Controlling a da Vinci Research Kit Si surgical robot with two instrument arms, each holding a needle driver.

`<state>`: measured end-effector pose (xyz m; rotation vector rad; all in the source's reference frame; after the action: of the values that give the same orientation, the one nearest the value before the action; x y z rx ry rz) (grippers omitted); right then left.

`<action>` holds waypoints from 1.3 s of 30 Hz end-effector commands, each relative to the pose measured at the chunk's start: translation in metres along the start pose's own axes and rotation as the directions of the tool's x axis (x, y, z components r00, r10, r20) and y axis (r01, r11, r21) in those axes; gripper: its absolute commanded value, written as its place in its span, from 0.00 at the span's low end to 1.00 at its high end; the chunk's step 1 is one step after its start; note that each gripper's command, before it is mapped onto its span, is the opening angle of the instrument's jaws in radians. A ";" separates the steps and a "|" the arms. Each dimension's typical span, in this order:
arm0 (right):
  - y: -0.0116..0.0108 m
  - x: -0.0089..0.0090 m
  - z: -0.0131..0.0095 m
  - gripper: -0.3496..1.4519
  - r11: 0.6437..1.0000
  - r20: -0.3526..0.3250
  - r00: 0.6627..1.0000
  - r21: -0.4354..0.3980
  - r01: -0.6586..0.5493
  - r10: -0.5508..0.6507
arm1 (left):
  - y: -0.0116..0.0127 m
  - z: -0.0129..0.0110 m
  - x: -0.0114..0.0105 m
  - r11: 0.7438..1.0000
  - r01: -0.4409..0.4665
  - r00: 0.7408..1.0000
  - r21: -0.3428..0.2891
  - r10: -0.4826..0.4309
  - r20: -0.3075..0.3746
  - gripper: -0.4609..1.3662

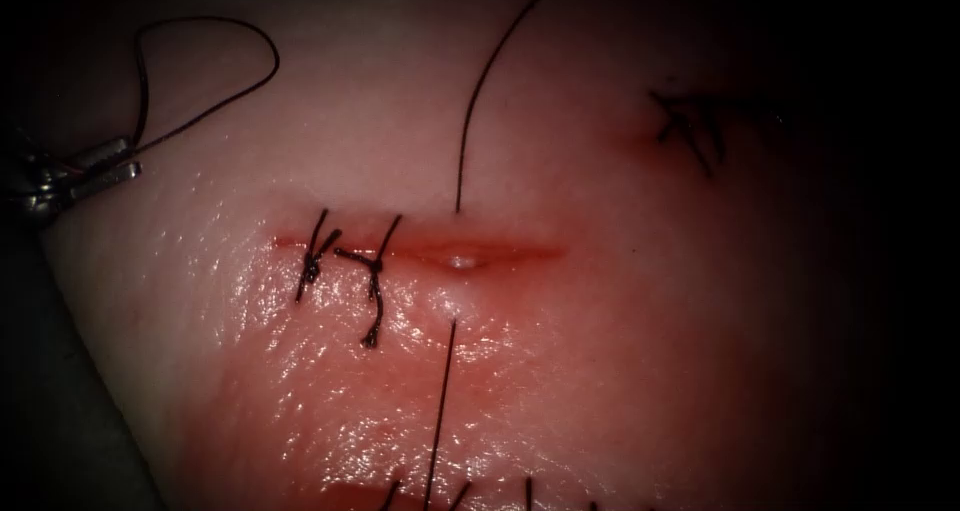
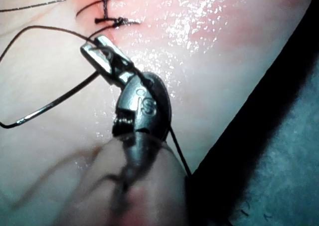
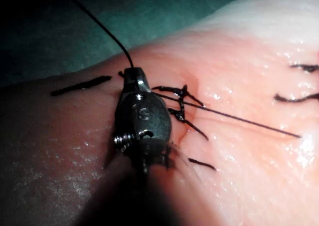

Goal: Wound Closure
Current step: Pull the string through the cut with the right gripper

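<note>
Far left of the cut (image 1: pixel 420 251), off the tissue (image 1: pixel 620 371) edge, the left tool (image 1: pixel 110 166) pinches the thread (image 1: pixel 205 91). Right tool (image 3: pixel 133 75), near older stitches (image 3: pixel 182 104), seemingly closed on thread. Needle unseen.

Surgical-skills lab bench, set up for suturing practice. Shown by a bare slab of tissue (image 1: pixel 600 321) with a plain outer edge, lying on teal cloth (image 3: pixel 189 16). Shown also by a short straight cut (image 1: pixel 420 251) with red fluid (image 1: pixel 520 251) along it, two knotted stitches (image 1: pixel 345 266) at its left end, and dark marks (image 1: pixel 690 121) up on the right. Shown too by small metal wristed tools: left tool (image 2: pixel 97 46) clamped on thread (image 1: pixel 441 411) well left of the cut, right tool (image 3: pixel 132 75) pinching a thread end at its tip. Needle not made out, in the tissue or elsewhere.
</note>
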<state>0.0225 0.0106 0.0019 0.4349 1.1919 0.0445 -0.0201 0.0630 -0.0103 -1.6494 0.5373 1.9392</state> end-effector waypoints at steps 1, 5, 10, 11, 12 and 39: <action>-0.0002 0.0000 0.0002 0.00 1.000 0.001 1.000 0.007 -0.001 0.001 | 0.0000 0.0000 0.0000 1.000 0.000 1.000 -0.004 0.000 0.000 0.02; -0.0011 0.0003 0.0007 0.00 0.999 0.012 1.000 0.039 0.002 -0.002 | 0.0000 0.0000 0.0000 1.000 0.000 1.000 -0.004 0.000 0.000 0.02; -0.0017 0.0009 0.0009 0.00 0.998 0.011 1.000 0.062 -0.004 0.004 | 0.0000 0.0000 0.0000 1.000 0.000 1.000 -0.004 0.000 0.000 0.02; -0.0018 0.0010 0.0010 0.00 0.998 0.011 1.000 0.063 -0.004 0.003 | 0.0000 0.0000 0.0000 1.000 0.000 1.000 -0.004 0.000 0.000 0.02; -0.0019 0.0010 0.0010 0.00 0.998 0.011 1.000 0.063 -0.004 0.003 | 0.0000 0.0000 0.0000 1.000 0.000 1.000 -0.004 0.000 0.000 0.02; -0.0079 0.0008 0.0038 0.00 0.970 0.062 0.998 0.240 -0.033 0.018 | 0.0000 0.0000 0.0000 1.000 0.000 1.000 -0.004 0.000 0.000 0.02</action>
<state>0.0248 0.0020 -0.0004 0.6663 1.1336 -0.0966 -0.0201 0.0630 -0.0103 -1.6498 0.5369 1.9391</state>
